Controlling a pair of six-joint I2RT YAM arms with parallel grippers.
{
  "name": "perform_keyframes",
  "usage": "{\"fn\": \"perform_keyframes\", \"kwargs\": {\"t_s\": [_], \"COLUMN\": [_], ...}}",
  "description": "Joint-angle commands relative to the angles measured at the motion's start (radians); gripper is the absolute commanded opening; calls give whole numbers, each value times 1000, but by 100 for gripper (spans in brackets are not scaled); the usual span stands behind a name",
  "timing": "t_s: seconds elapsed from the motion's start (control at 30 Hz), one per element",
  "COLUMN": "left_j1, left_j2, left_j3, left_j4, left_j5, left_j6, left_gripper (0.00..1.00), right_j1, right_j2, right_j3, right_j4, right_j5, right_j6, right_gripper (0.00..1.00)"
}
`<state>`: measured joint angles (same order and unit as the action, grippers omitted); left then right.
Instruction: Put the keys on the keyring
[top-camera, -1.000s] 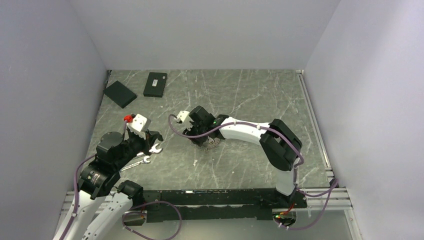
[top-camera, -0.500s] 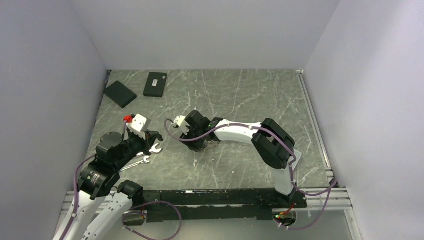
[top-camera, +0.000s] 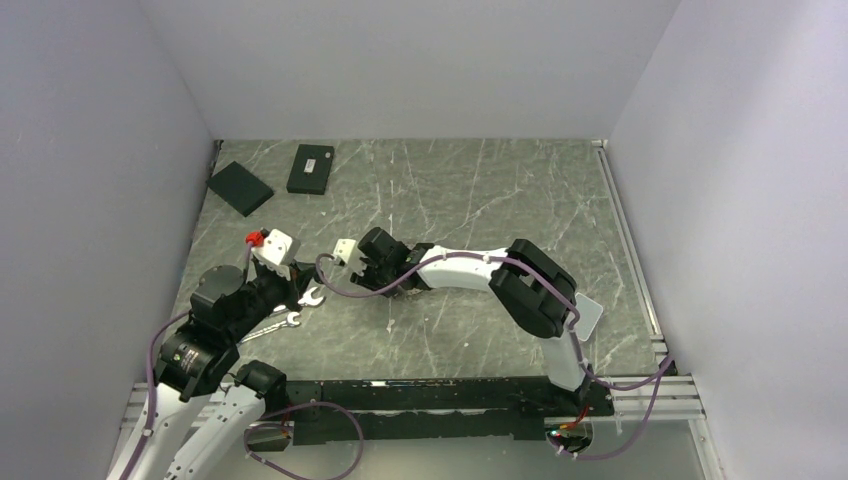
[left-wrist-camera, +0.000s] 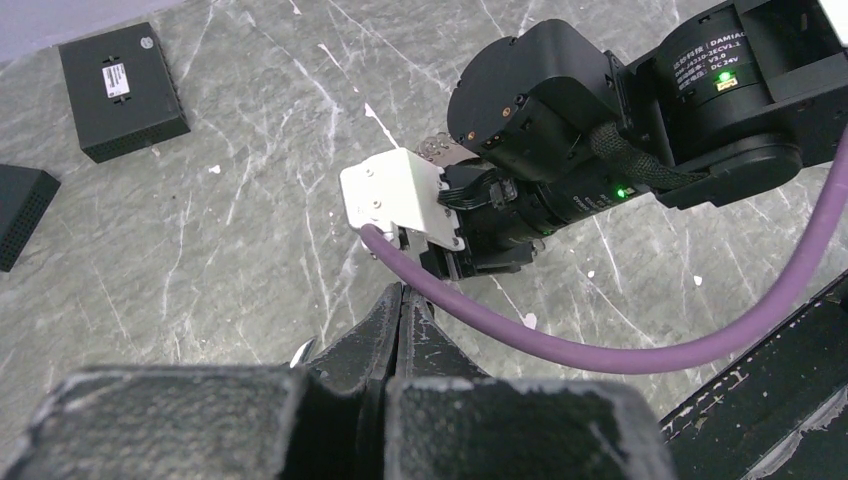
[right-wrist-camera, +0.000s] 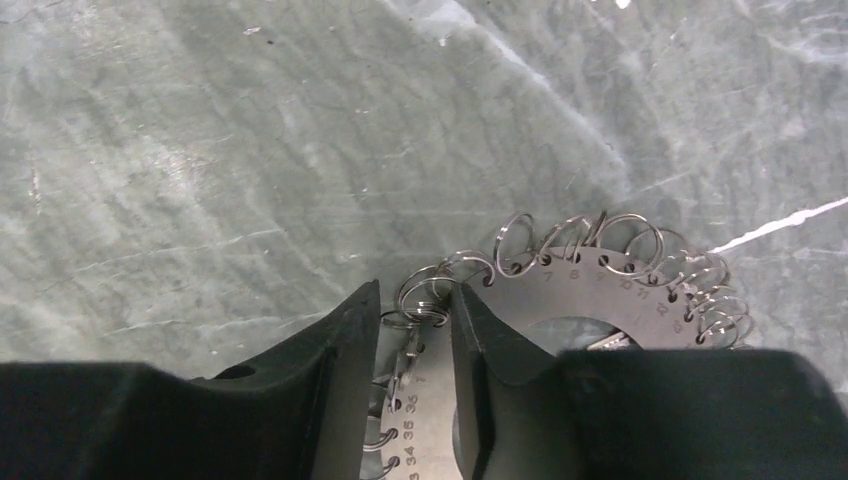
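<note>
The keyring (right-wrist-camera: 600, 280) is a flat grey metal disc with numbered holes and many small wire split rings along its rim. It lies on the table under my right gripper (right-wrist-camera: 415, 295). The fingers stand a narrow gap apart, closing around a cluster of split rings (right-wrist-camera: 430, 295), with nothing pinched between them yet. No separate keys show clearly. In the top view the right gripper (top-camera: 380, 280) hides the keyring; a sliver of it shows in the left wrist view (left-wrist-camera: 440, 150). My left gripper (left-wrist-camera: 402, 295) is shut and empty, just left of the right wrist.
Two silver open-ended wrenches (top-camera: 310, 297) (top-camera: 285, 320) lie by the left gripper (top-camera: 303, 280); one tip shows in the left wrist view (left-wrist-camera: 300, 350). Two flat black boxes (top-camera: 240, 187) (top-camera: 311, 168) lie at the far left. A purple cable (left-wrist-camera: 600, 350) loops off the right wrist.
My right arm has slid left across the table, toward the left gripper. The left arm has not moved.
</note>
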<state>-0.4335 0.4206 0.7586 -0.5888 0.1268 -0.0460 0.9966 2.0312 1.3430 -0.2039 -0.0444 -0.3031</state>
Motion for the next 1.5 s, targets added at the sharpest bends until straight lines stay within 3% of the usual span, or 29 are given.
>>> {"fn": "perform_keyframes", "kwargs": {"t_s": [0.0,0.1,0.47,0.6,0.63,0.67,0.7,0.73,0.83,0.97,1.1,1.27,1.47], "left_j1": [-1,-1,-1,-1,-1,-1,-2,-1,-1,-1,-1,-2,-1], "left_j2": [-13,-11,-4,-3,-3,-4,-5,-5,-9,-8,1,7,28], "left_j3": [1,1,1,1,1,1,1,2,1,1,0,-1,-1], "left_j4": [33,34,35,34,34,34,34,34,34,35,39,43,39], "left_j5": [7,8,5,5,5,5,6,6,7,16,31,37,34], "left_j6": [-11,-11,-9,-9,-9,-9,-9,-9,-10,-11,-11,-12,-12], "left_gripper": [0,0,0,0,0,0,0,0,0,0,0,0,0], "right_j1": [2,1,-3,-5,-9,-17,-27,-32,-36,-37,-40,-110,-172], "right_j2": [48,32,-244,-338,-358,-374,-391,-401,-434,-499,-577,-655,-699], "right_j3": [-31,-40,-134,-184,-197,-210,-223,-236,-277,-350,-429,-526,-595], "right_j4": [-16,-9,74,99,98,89,75,58,-9,-94,-131,-97,-50], "right_j5": [74,70,11,105,138,169,203,229,310,406,441,309,157], "right_j6": [-29,-26,41,105,141,177,231,269,387,542,685,804,780], "right_gripper": [27,1,0,0,0,13,33,45,52,54,50,43,37]}}
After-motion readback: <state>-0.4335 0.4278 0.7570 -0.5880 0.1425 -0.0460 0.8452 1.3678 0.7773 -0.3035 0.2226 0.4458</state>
